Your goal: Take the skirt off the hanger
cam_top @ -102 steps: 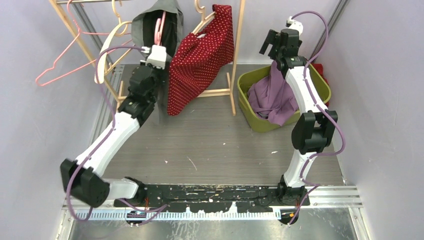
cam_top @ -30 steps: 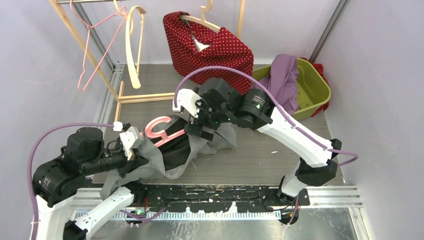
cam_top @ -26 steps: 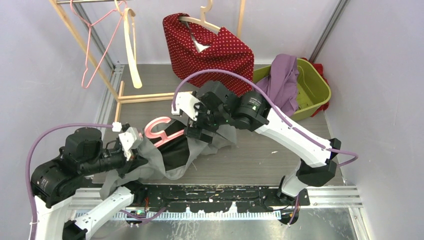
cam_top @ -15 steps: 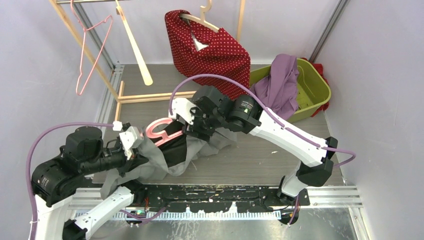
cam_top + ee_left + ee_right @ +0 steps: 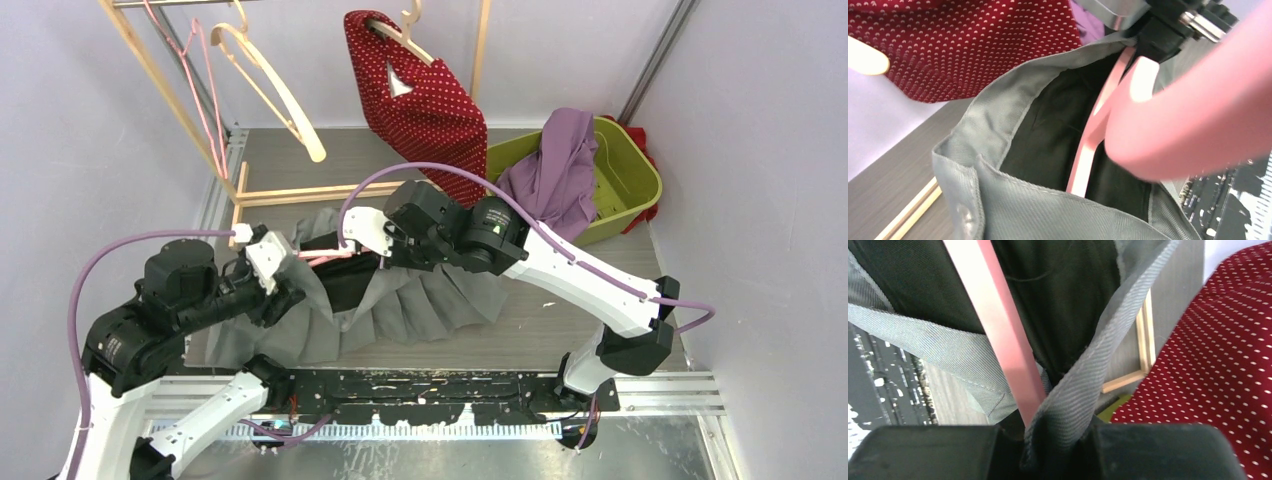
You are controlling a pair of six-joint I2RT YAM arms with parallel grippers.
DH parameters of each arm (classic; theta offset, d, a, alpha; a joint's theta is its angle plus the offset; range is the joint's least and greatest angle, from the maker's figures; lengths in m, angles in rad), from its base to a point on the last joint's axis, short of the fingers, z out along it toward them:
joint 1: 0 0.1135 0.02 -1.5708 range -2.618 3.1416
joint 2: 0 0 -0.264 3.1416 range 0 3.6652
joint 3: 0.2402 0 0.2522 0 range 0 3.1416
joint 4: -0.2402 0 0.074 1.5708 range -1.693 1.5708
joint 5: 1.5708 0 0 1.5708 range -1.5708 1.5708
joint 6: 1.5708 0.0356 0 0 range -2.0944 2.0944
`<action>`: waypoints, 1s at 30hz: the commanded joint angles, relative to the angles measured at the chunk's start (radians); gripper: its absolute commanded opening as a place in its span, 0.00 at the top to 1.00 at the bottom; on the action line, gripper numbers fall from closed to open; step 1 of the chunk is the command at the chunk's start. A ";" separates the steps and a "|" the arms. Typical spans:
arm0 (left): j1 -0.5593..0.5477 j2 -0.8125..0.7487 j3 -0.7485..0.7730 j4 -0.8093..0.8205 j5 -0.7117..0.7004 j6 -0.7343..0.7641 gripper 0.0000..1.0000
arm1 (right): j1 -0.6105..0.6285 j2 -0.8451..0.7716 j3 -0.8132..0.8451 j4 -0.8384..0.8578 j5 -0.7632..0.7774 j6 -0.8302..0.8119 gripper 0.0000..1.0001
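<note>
Skirt (image 5: 420, 305), grey, pleated, black-lined, lies fanned at lower centre overhead. Our right wrist view shows the right gripper (image 5: 1058, 437) clamped on its waistband (image 5: 1108, 340) and the pink hanger (image 5: 998, 340). Whether the left gripper (image 5: 288, 292) is apart or together we cannot tell.

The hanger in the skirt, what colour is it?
The hanger inside the skirt is pink, clearest in the right wrist view.

The rack (image 5: 300, 192) and red garment (image 5: 432, 95) crowd behind the skirt (image 5: 440, 300).
</note>
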 commanded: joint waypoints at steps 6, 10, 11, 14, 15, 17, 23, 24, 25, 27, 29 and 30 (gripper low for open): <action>-0.005 -0.051 0.070 0.227 -0.024 -0.027 0.27 | -0.020 0.001 0.083 0.094 0.227 0.002 1.00; -0.005 -0.105 0.039 0.330 -0.037 -0.018 0.26 | -0.020 0.007 0.110 0.072 0.222 -0.012 1.00; -0.005 -0.109 0.040 0.345 -0.042 -0.018 0.26 | -0.020 0.011 0.117 0.070 0.222 -0.011 1.00; -0.005 -0.095 0.085 0.358 0.003 -0.039 0.26 | -0.020 0.027 0.138 0.066 0.227 -0.011 1.00; -0.005 -0.091 0.099 0.364 0.023 -0.061 0.26 | -0.020 0.033 0.138 0.068 0.233 -0.014 1.00; -0.005 -0.099 0.110 0.390 0.040 -0.080 0.26 | -0.020 0.039 0.134 0.072 0.241 -0.021 1.00; -0.005 -0.123 0.112 0.417 0.059 -0.065 0.27 | -0.020 0.037 0.125 0.076 0.241 -0.027 1.00; -0.005 -0.114 0.119 0.412 0.099 -0.076 0.28 | -0.020 0.035 0.128 0.074 0.244 -0.028 1.00; -0.005 -0.102 0.125 0.400 0.146 -0.092 0.29 | -0.020 0.036 0.132 0.075 0.245 -0.030 1.00; -0.005 -0.076 0.121 0.397 0.257 -0.123 0.32 | -0.021 0.036 0.146 0.072 0.246 -0.031 1.00; -0.005 -0.063 0.060 0.426 0.332 -0.169 0.34 | -0.020 0.035 0.155 0.068 0.239 -0.026 1.00; -0.005 -0.062 0.021 0.473 0.357 -0.189 0.35 | -0.020 0.035 0.155 0.070 0.236 -0.023 1.00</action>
